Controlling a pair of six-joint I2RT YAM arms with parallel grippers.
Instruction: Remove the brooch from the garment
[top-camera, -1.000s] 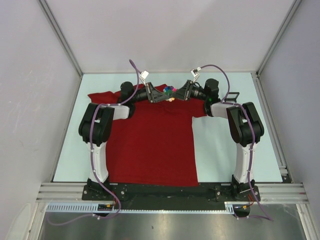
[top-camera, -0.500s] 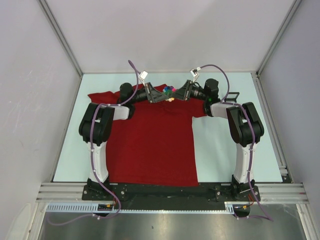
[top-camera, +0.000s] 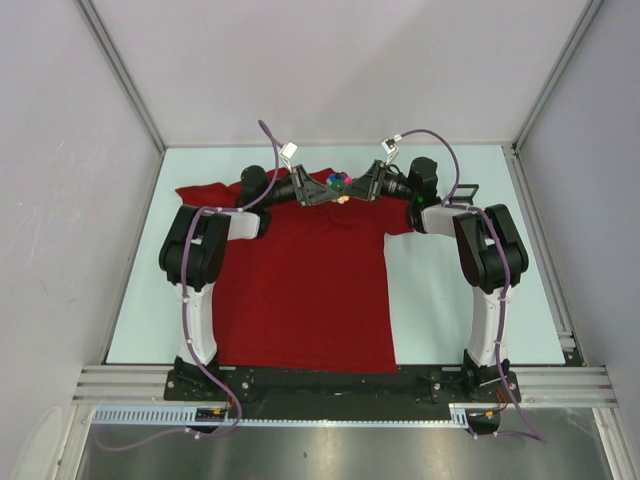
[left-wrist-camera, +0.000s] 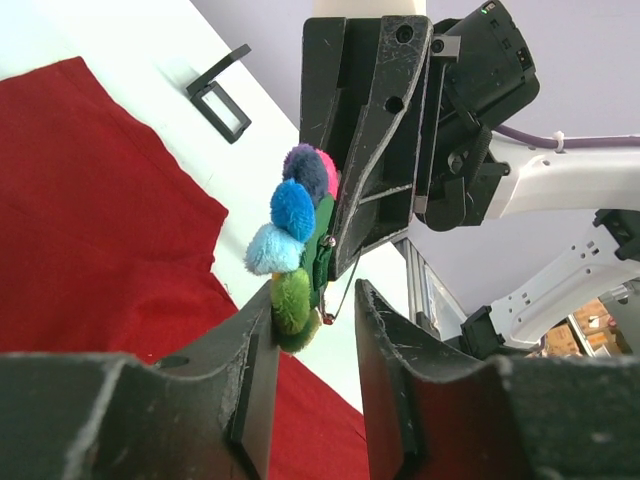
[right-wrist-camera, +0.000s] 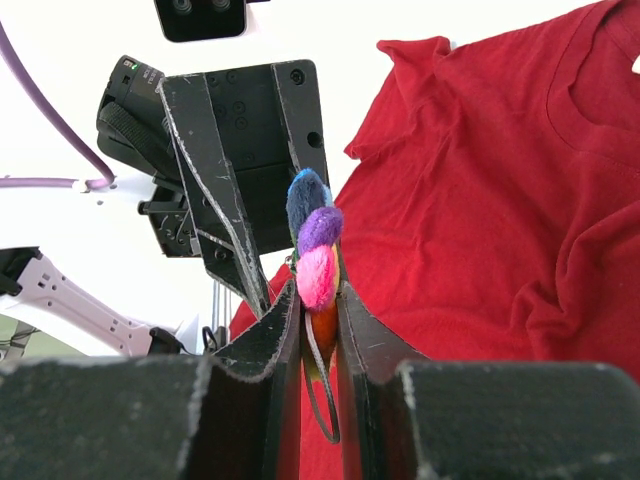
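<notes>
Multicoloured brooch is recorded clamped in the closed right hand, long axis along its fingers, above the garment collar at 12 o'clock on the counter, the parted left hand opposed tip-to-tip.

We log the brooch between left gripper and right gripper, at the far edge of the garment on the table.
</notes>
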